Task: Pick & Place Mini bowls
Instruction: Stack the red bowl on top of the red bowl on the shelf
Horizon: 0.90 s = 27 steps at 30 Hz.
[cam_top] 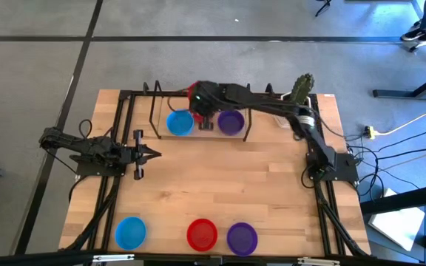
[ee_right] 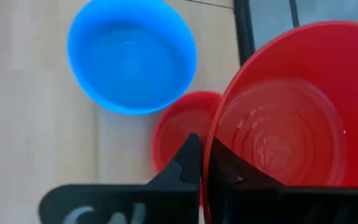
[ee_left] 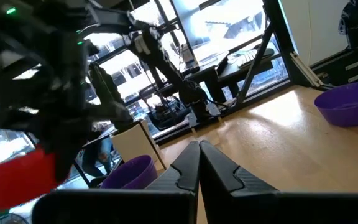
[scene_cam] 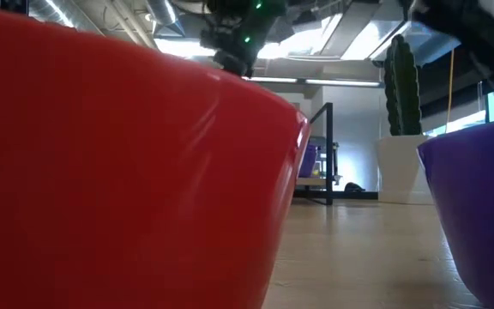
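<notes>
My right gripper [cam_top: 198, 103] reaches over the table's far side, shut on a red mini bowl [ee_right: 278, 118]. Below it, on a raised wooden shelf, a blue bowl [ee_right: 131, 55] and a second red bowl [ee_right: 174, 134] sit side by side. A purple bowl [cam_top: 230, 122] rests just to their right. Along the near edge stand a blue bowl [cam_top: 130, 233], a red bowl [cam_top: 202, 234] and a purple bowl [cam_top: 242, 238]. My left gripper [cam_top: 154, 154] waits shut at the table's left, touching nothing. My right gripper pinches the red bowl's rim [ee_right: 209, 158], with one finger inside the bowl and one outside it. The fingers slant downward, coming from the table's right. The bowl is lifted clear of the table and tilted, its hollow facing the wrist camera.
A cactus in a white pot [cam_top: 302, 90] stands at the far right corner. A black metal frame [cam_top: 135, 111] runs along the table's far and side edges. Bare wood lies open in the table's middle [cam_top: 228, 177].
</notes>
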### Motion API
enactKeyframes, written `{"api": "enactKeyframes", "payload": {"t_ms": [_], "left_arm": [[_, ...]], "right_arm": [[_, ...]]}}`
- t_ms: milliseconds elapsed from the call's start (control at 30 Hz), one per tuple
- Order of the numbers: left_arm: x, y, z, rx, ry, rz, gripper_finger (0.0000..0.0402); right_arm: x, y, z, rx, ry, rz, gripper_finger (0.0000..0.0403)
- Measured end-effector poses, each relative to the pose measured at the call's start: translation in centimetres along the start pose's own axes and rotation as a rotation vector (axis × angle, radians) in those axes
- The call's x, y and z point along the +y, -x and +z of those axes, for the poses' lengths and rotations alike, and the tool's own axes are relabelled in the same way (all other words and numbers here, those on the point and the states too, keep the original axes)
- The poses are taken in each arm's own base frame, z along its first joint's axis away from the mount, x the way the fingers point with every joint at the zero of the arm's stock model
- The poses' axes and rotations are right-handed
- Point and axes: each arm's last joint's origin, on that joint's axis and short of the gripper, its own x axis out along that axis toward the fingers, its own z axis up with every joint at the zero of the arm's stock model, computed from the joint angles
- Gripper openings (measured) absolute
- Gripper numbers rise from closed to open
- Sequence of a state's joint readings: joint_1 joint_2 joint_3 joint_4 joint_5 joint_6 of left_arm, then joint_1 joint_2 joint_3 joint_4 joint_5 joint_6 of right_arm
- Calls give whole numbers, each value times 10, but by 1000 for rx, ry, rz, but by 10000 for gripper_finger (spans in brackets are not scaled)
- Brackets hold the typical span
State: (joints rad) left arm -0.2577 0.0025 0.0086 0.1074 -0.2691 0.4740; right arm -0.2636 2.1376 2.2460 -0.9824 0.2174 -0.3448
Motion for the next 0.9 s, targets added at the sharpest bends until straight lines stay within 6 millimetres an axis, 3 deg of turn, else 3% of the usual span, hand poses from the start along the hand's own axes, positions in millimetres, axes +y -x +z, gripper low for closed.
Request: {"api": "enactKeyframes", "payload": {"t_ms": [100, 233, 467, 900], "left_arm": [[0, 0, 0, 0, 0, -1, 4], [0, 0, 0, 3, -1, 1, 8], [0, 0, 0, 4, -1, 1, 2], [0, 0, 0, 4, -1, 1, 4]], "right_arm": [[-10, -21, 1, 34, -8, 27, 5], [-10, -48, -12, 92, 30, 59, 5], [-12, -70, -23, 153, 10, 72, 5], [-8, -78, -25, 151, 1, 131, 5]]}}
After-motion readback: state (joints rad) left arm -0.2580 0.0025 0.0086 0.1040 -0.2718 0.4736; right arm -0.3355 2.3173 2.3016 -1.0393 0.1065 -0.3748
